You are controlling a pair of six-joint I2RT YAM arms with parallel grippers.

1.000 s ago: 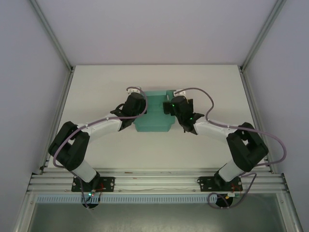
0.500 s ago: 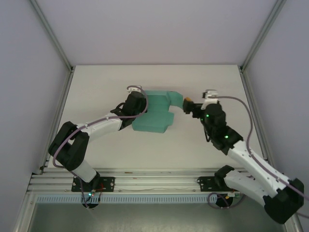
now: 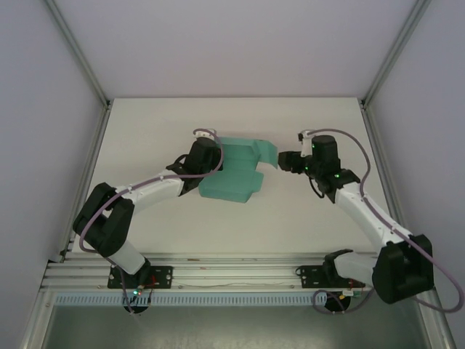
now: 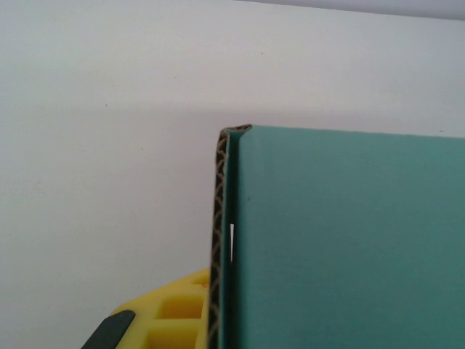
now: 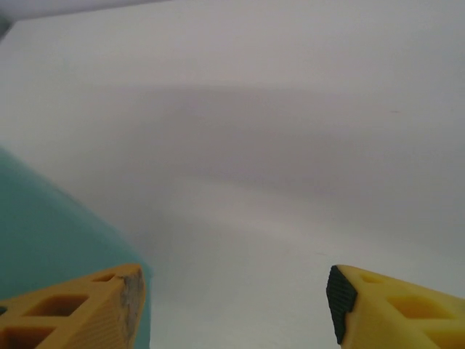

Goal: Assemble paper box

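Pulled back off the paper box (image 3: 231,178) held above the worktop (image 3: 290,218), the right end effector (image 3: 282,161) gapes open beside its right flap; the left end effector (image 3: 214,156) pinches its left wall, whose corrugated edge the wrist view reveals.

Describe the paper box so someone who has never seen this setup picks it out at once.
Look at the white table, in the middle between the two arms. The paper box is held up there, with the left claw at its left edge and the right claw by its right corner. It is the only teal-green thing, a thin card piece with a stepped outline.
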